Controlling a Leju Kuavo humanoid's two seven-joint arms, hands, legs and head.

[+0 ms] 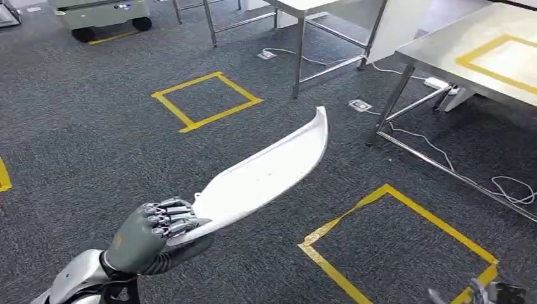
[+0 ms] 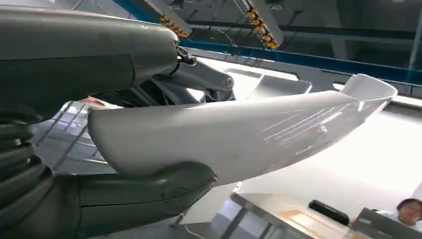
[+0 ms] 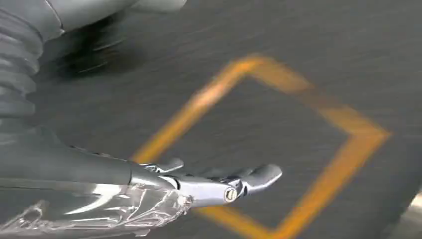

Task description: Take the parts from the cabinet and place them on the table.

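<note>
White plastic part (image 1: 263, 177): long curved shell, held at its near end, free end pointing to 1 o'clock over the carpet, tip flared upward.
Left hand (image 1: 149, 234): at 7 o'clock in head view, fingers (image 1: 170, 215) curled over the part's top edge, thumb (image 2: 149, 191) pressed under it; firm grip on the part, seen from both head and left wrist views.
Part position: in the air above the floor, between the two taped squares, well apart from the table.
Right hand (image 3: 209, 186): low at 5 o'clock in head view, just at the frame edge; right wrist view shows fingers stretched out and apart, nothing in them.
Table (image 1: 443, 50): steel, at 2 o'clock, yellow tape rectangle (image 1: 500, 60) on its top.
Floor: dark grey carpet (image 1: 82, 139); yellow tape square (image 1: 206, 100) at 11 o'clock, a second tape square (image 1: 396, 247) at 5 o'clock under the right hand.
Cables (image 1: 456, 168): white, running on the carpet under the table, with a power strip (image 1: 435, 83) by a table leg.
Cart (image 1: 104, 16): wheeled, at 11 o'clock far edge.
</note>
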